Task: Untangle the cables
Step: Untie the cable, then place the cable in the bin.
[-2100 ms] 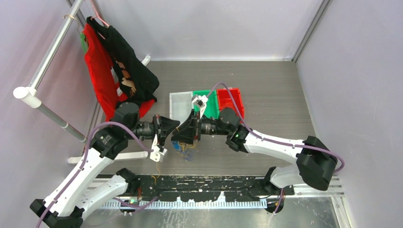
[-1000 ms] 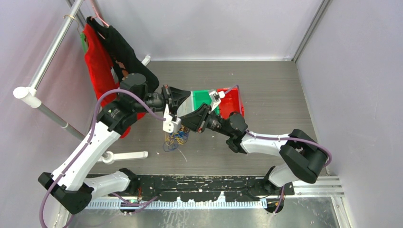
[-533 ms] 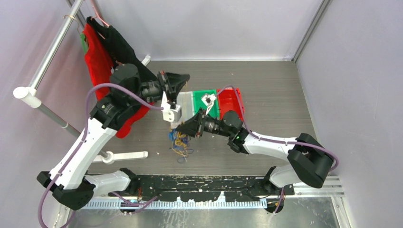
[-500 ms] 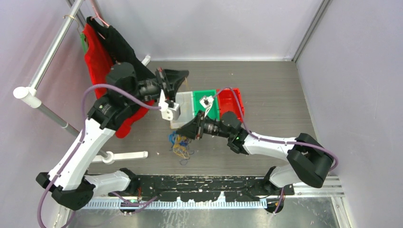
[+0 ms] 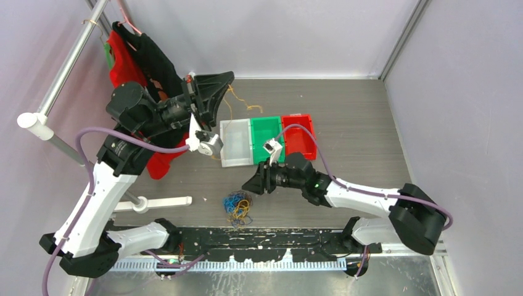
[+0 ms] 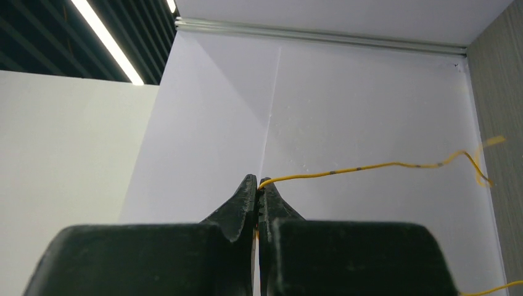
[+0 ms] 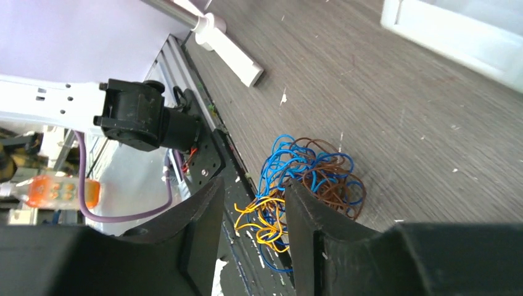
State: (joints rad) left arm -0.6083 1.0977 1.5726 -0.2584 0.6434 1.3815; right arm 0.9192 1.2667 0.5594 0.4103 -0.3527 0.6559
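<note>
The cables point(image 5: 237, 206) lie as a small tangle of blue, yellow-orange and brown loops on the table near its front rail; the right wrist view shows the tangle point(image 7: 308, 179) just beyond the fingertips. My right gripper point(image 5: 249, 185) point(image 7: 251, 185) hovers open to the right of the tangle and holds nothing. My left gripper point(image 5: 230, 76) point(image 6: 258, 182) is raised high at the back left and is shut on one yellow cable point(image 5: 242, 100) point(image 6: 370, 165). That strand trails loosely from the tips, apart from the tangle.
Three bins stand side by side mid-table: white point(image 5: 224, 145), green point(image 5: 264, 121) and red point(image 5: 306, 118). Red and black clothes point(image 5: 139, 80) hang on a rack point(image 5: 61, 68) at the left. A white bar point(image 5: 163, 201) lies near the left arm. A black rail point(image 5: 271, 237) borders the front.
My left gripper has risen up and back with one yellow strand pulled out of the tangle. My right gripper has moved lower; the tangle now lies on the table.
</note>
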